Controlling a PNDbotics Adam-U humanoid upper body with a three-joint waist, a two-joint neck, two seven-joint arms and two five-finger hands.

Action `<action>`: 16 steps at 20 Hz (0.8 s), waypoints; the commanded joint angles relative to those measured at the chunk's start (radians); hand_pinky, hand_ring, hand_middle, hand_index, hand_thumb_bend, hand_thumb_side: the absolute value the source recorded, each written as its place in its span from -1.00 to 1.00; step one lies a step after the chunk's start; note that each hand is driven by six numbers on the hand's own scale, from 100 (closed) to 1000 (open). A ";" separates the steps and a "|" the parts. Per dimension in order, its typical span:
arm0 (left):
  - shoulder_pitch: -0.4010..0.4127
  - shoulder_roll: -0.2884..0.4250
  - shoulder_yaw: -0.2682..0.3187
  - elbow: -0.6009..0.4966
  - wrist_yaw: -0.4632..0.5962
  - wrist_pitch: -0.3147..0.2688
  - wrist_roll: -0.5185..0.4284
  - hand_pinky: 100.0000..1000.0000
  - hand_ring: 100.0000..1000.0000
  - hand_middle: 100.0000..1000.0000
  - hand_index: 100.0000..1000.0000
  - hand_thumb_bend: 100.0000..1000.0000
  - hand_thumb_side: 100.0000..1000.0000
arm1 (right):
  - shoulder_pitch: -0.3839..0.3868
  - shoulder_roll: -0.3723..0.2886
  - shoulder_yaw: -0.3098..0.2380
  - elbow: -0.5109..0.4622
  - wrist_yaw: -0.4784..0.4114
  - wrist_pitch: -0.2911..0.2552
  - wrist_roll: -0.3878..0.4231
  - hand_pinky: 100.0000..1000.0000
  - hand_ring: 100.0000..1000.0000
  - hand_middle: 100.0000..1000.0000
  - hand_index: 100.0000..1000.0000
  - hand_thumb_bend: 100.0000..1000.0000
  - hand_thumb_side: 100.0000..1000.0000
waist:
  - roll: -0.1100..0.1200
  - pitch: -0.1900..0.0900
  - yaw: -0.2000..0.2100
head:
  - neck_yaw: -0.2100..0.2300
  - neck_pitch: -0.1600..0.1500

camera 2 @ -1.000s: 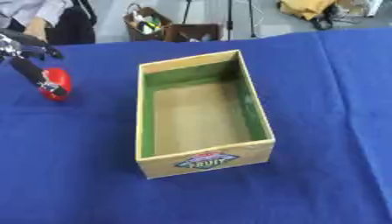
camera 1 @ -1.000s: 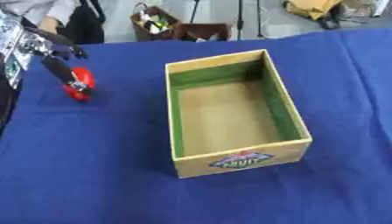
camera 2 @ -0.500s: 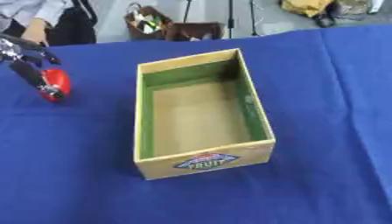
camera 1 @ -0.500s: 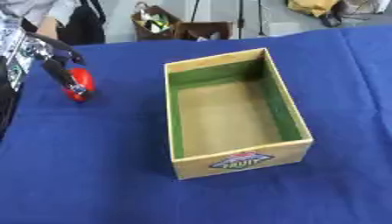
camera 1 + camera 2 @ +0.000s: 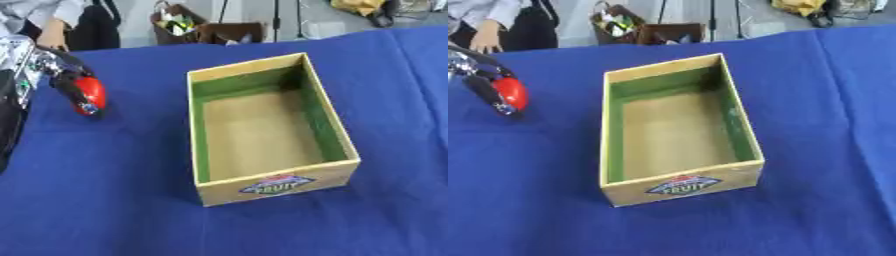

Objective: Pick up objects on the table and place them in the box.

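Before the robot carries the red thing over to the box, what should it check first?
1. Left hand has fingers curled round the red object: not yet, they are still open.
2. Red object lifted off the blue tablecloth: not yet.
3. Box open at the top, nothing inside: ok.
4. Cloth between red object and box free of other things: ok.
5. Box standing flat: ok.
6. Right hand out of the way: cannot tell, it shows in neither view.

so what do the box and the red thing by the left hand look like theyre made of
The box looks like wood or stiff board: pale tan matte walls, inner sides painted green, a printed fruit label on the front. The red object looks like smooth glossy plastic, judging by the highlight on its rounded surface, though that is uncertain. The left hand has its fingers open beside it.
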 commanded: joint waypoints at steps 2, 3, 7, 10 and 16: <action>-0.016 0.036 0.011 -0.002 -0.011 -0.004 -0.005 0.34 0.74 0.92 1.00 0.05 0.07 | -0.008 -0.034 -0.005 -0.016 0.007 -0.002 0.002 0.26 0.33 0.22 0.32 -1.00 0.78 | -0.003 -0.019 0.004 | 0.002 -0.011; -0.016 0.036 0.010 -0.001 -0.010 -0.005 -0.005 0.33 0.73 0.92 1.00 0.02 0.05 | -0.008 -0.034 -0.005 -0.016 0.007 -0.002 0.002 0.26 0.33 0.22 0.32 -1.00 0.78 | -0.003 -0.019 0.005 | 0.002 -0.011; -0.017 0.037 0.009 0.000 -0.009 -0.005 -0.005 0.31 0.70 0.91 1.00 -0.20 -0.06 | -0.006 -0.033 -0.004 -0.016 0.007 -0.001 0.003 0.26 0.33 0.22 0.32 -1.00 0.79 | -0.003 -0.019 0.007 | 0.002 -0.010; -0.017 0.034 0.011 0.001 -0.007 -0.002 -0.005 0.27 0.67 0.89 1.00 -0.33 -0.14 | -0.006 -0.032 -0.004 -0.016 0.007 -0.002 0.003 0.26 0.33 0.22 0.32 -1.00 0.79 | -0.004 -0.018 0.006 | 0.004 -0.013; -0.017 0.029 0.012 -0.004 -0.009 0.000 0.015 0.14 0.54 0.72 1.00 -0.68 -0.29 | -0.007 -0.032 -0.004 -0.016 0.007 -0.002 0.004 0.26 0.34 0.22 0.32 -1.00 0.78 | -0.005 -0.014 0.005 | 0.004 -0.017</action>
